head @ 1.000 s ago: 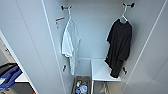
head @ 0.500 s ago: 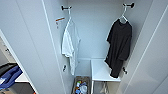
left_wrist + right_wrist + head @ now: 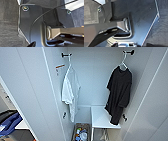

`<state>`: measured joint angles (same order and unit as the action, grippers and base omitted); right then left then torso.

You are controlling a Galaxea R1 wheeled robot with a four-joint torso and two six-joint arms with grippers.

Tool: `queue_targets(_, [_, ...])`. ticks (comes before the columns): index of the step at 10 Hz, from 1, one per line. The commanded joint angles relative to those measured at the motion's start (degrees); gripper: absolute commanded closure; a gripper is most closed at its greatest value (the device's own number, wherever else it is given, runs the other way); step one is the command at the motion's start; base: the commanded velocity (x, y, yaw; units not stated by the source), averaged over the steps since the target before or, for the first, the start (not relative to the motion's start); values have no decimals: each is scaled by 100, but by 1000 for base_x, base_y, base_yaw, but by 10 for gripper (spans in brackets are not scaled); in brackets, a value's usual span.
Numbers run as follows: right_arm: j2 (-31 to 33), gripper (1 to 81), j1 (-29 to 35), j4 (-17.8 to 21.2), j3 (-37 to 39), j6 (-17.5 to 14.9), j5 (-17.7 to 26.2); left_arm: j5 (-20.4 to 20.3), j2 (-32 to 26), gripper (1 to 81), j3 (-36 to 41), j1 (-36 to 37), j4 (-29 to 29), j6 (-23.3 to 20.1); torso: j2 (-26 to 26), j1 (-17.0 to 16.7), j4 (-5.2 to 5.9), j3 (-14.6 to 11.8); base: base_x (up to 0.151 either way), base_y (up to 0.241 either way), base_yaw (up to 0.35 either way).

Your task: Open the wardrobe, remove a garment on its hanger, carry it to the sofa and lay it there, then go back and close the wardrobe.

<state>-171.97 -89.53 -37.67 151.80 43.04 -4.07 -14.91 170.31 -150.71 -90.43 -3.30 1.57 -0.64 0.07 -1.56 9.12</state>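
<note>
The wardrobe (image 3: pixel 30 84) stands open in front of me in the head view, its white doors swung out to both sides. Inside on the right, the garment (image 3: pixel 120 92), a plain black T-shirt, hangs on its thin white hanger (image 3: pixel 123 62) from a black hook (image 3: pixel 128 52). Its hem reaches down to just above a white shelf (image 3: pixel 100 119). Both wrist views look down past my own dark plate onto grey carpet (image 3: pixel 8 25).
A white T-shirt (image 3: pixel 70 92) hangs from another black hook (image 3: pixel 66 55) on the left inside wall. A basket (image 3: pixel 81 134) of small items sits on the wardrobe floor. A blue and dark object (image 3: pixel 8 123) lies at the lower left, outside the left door.
</note>
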Motion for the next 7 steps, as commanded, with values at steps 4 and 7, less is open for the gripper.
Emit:
queue_targets(4, [46, 10, 123, 58, 24, -24, 258, 313, 3, 10, 15, -6, -162, -17, -9, -7, 0, -4, 78, 0, 0])
queue_targets(7, [38, 10, 123, 57, 33, -24, 258, 313, 12, 10, 15, -15, -162, -25, -6, -7, 0, -4, 86, 0, 0])
